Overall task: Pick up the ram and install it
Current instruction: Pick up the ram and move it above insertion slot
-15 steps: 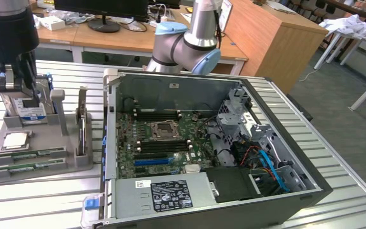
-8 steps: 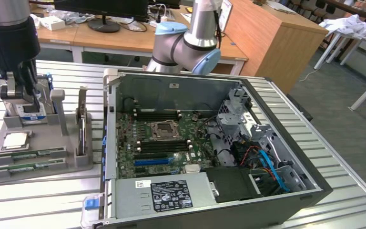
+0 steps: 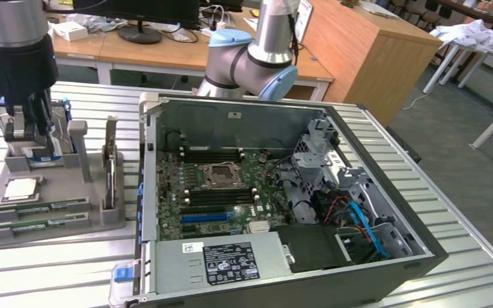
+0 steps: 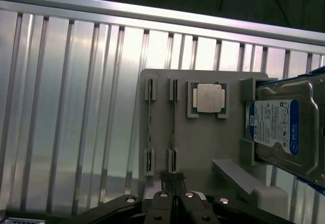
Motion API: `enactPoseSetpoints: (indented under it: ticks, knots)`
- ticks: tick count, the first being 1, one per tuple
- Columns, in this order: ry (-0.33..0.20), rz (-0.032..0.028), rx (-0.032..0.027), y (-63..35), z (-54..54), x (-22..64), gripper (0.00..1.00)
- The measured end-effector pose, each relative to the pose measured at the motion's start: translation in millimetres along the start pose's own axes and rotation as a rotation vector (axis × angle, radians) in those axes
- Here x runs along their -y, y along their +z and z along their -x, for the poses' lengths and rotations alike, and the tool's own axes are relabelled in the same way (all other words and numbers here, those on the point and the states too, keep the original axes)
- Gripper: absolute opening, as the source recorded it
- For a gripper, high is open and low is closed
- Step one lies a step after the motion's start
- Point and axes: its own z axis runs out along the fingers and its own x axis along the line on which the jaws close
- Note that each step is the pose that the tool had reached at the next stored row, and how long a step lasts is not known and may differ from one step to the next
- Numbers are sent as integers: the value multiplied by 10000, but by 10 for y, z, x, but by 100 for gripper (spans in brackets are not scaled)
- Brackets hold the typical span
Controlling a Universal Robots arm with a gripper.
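Two green ram sticks (image 3: 43, 206) (image 3: 36, 226) lie side by side in slots at the near end of a grey holder tray (image 3: 62, 236). From above, in the wrist view, each ram stick (image 4: 150, 125) (image 4: 172, 125) shows edge-on as a thin line on the tray (image 4: 203, 148). My gripper (image 3: 25, 128) hangs over the near end of that tray, well above the sticks. In the wrist view the gripper (image 4: 174, 183) has its fingers pressed together, shut and holding nothing, in line with the end of one stick.
On the same tray sit a square silver processor (image 4: 208, 98) and an upright hard drive with a blue label (image 4: 284, 127). An open computer case (image 3: 229, 122) lies at the exterior view's right of the tray, motherboard (image 3: 221, 192) exposed. Everything rests on a slatted metal table (image 3: 49, 276).
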Motion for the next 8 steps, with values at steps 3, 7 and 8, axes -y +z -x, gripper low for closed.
enactPoseSetpoints:
  ticks: [3,7,8]
  knots:
    - [11,-1,0,54,-14,2,10]
    - [27,-1,0,125,-52,0,10]
    - [31,0,0,142,-64,-1,10]
